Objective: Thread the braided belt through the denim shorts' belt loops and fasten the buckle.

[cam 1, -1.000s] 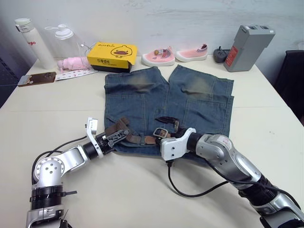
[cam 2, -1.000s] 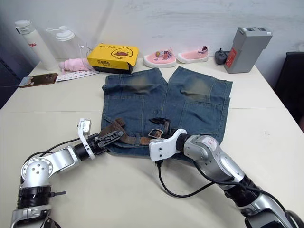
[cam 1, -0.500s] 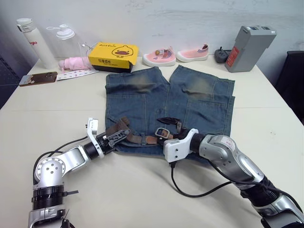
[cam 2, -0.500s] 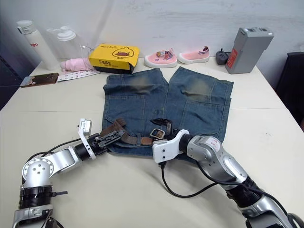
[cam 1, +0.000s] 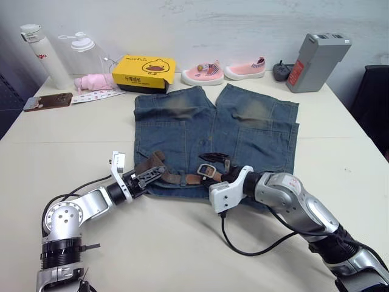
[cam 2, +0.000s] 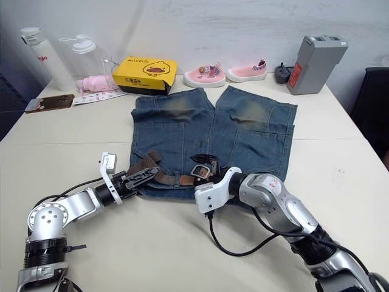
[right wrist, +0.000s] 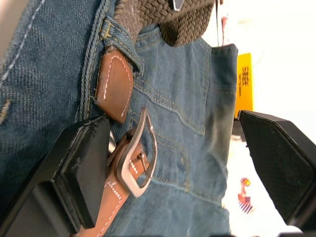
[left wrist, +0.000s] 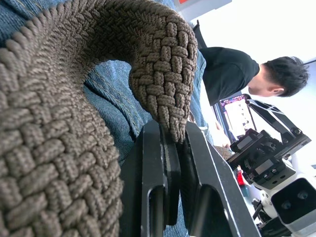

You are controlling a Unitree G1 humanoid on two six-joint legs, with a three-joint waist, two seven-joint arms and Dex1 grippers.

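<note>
- Cream table (cam 1: pixel 182 255) against a pale wall, with goods ranged along the far edge.
- Shorts (cam 1: pixel 213 137): blue faded denim, spread flat at the table's middle, legs toward the wall, waistband toward the robot; brownish worn patch on each leg.
- Belt (cam 1: pixel 173 177): brown braid, lying along the waistband, a slack stretch curled up at the shorts' left corner.
- Buckle (right wrist: pixel 139 153): silver frame with a single prong, on a stitched leather tab, resting on the denim near the waistband's middle.
- Left gripper (left wrist: pixel 174 140): at the shorts' left corner, fingers (left wrist: pixel 153 168) closed tight on a braided middle stretch of the belt, which looped over them.
- Right gripper (right wrist: pixel 173 163): at the waistband's middle, spread wide, one finger (right wrist: pixel 89 168) touching the leather tab beside the buckle, the other well clear.
- Far edge, left to right: white bottle (cam 1: pixel 37 55), clear bottle (cam 1: pixel 84 52), pink cloth item (cam 1: pixel 94 81), yellow box (cam 1: pixel 143 72), pair of pink shoes (cam 1: pixel 225 70), grey box (cam 1: pixel 316 61).
- Phone (cam 1: pixel 46 101): near the table's left edge.
- Person (left wrist: pixel 242 79): dark shirt, in the left wrist view's background.
</note>
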